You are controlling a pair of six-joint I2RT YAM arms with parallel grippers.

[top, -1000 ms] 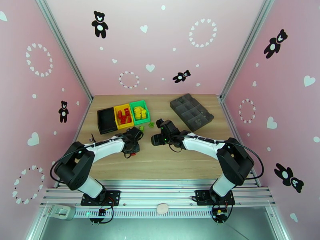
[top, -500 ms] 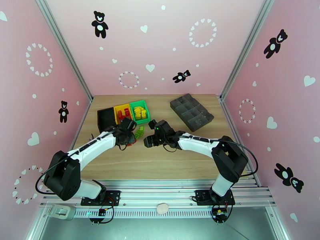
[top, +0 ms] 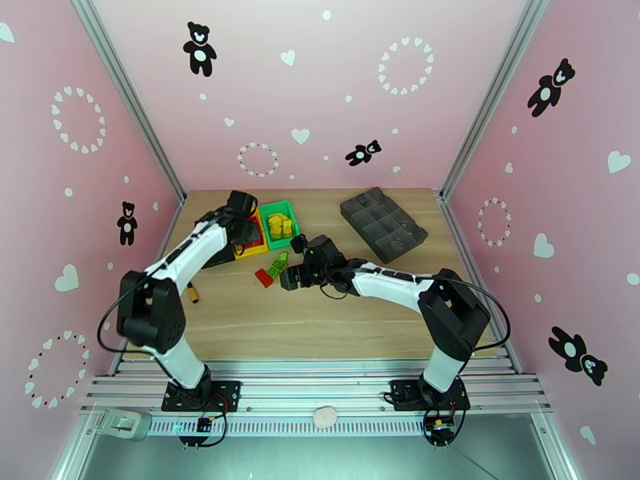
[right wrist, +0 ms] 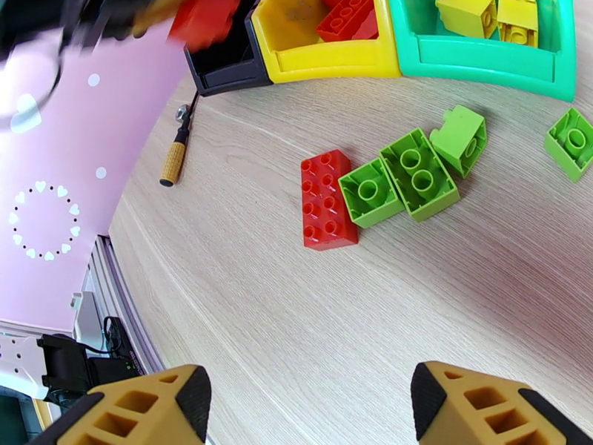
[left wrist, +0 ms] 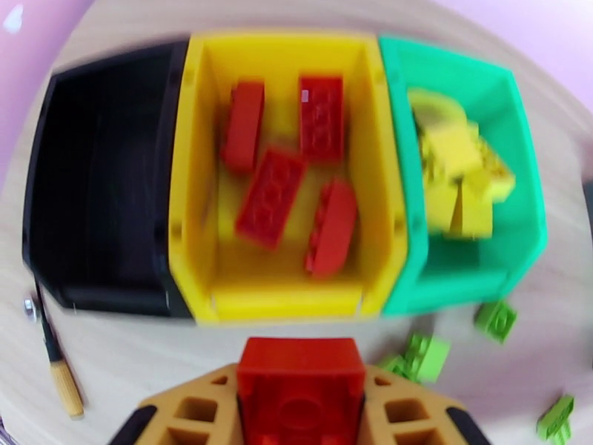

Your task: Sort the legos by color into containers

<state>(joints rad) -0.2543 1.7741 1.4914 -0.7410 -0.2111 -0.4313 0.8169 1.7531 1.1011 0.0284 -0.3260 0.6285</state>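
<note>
My left gripper (top: 240,205) hovers over the yellow bin (left wrist: 289,300), shut on a red brick (left wrist: 300,383). Several red bricks (left wrist: 270,196) lie in that bin. The green bin (left wrist: 522,239) beside it holds yellow bricks (left wrist: 456,168), and the black bin (left wrist: 96,179) looks empty. On the table in front of the bins lie a red brick (right wrist: 326,200) and several green bricks (right wrist: 419,174). My right gripper (right wrist: 311,409) hangs open just short of them, nothing between its fingers (right wrist: 141,409).
A dark grey compartment tray (top: 382,222) stands at the back right. A small tool with a wooden handle (right wrist: 175,159) lies on the table left of the loose bricks, near the black bin's front corner.
The left arm swung from mid-table back to the bins with the red brick in its grip. The right gripper slid left toward the loose bricks.
</note>
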